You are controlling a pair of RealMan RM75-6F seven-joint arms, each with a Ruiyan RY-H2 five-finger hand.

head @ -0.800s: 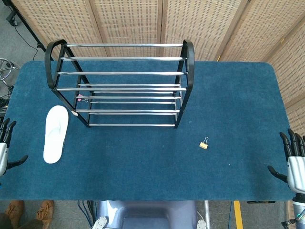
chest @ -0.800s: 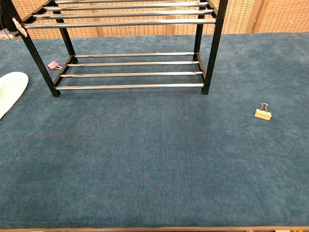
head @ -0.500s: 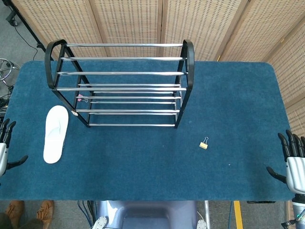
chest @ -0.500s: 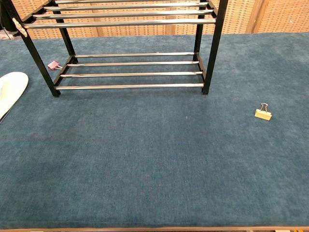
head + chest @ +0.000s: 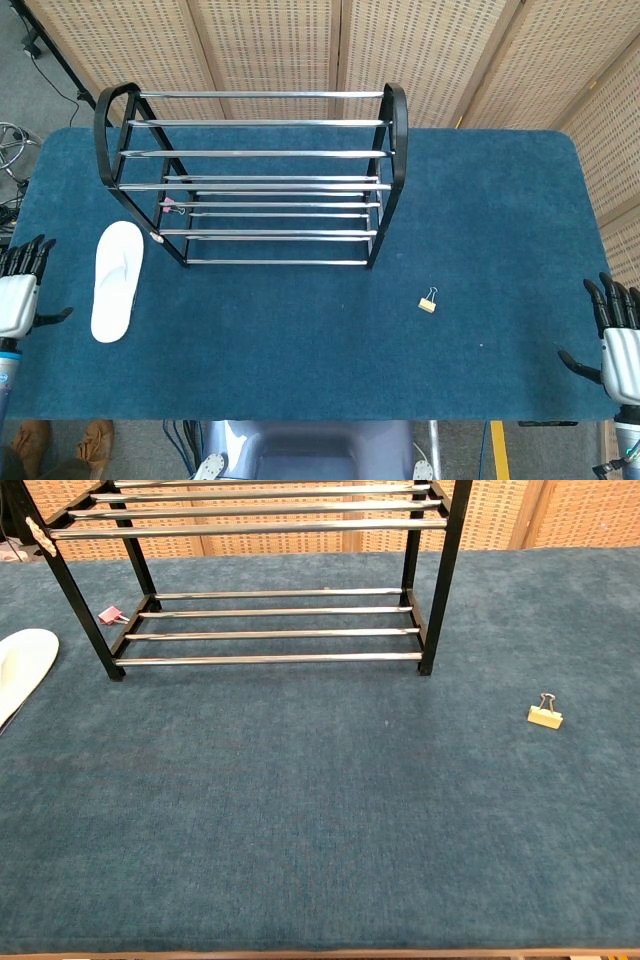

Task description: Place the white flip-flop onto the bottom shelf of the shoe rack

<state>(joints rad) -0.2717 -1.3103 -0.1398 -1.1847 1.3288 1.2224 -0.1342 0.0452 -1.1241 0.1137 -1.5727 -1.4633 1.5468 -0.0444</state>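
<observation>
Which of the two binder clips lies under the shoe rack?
The pink clip, beside the rack's left rear leg; the beige clip lies on open carpet to the right.

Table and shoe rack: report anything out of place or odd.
Two stray binder clips: a tan one lies on the blue table right of the shoe rack, a pink one sits by the rack's left end. The white flip-flop lies flat beside the rack, not yet shelved. The rack's black frame looks chipped at its left front.

You have bright, even overhead light in both views, sharp throughout, with only faint, soft shadows on the tabletop point(image 5: 480, 220). The chrome bars of the shoe rack point(image 5: 280, 635) glint mildly, without blinding glare.
</observation>
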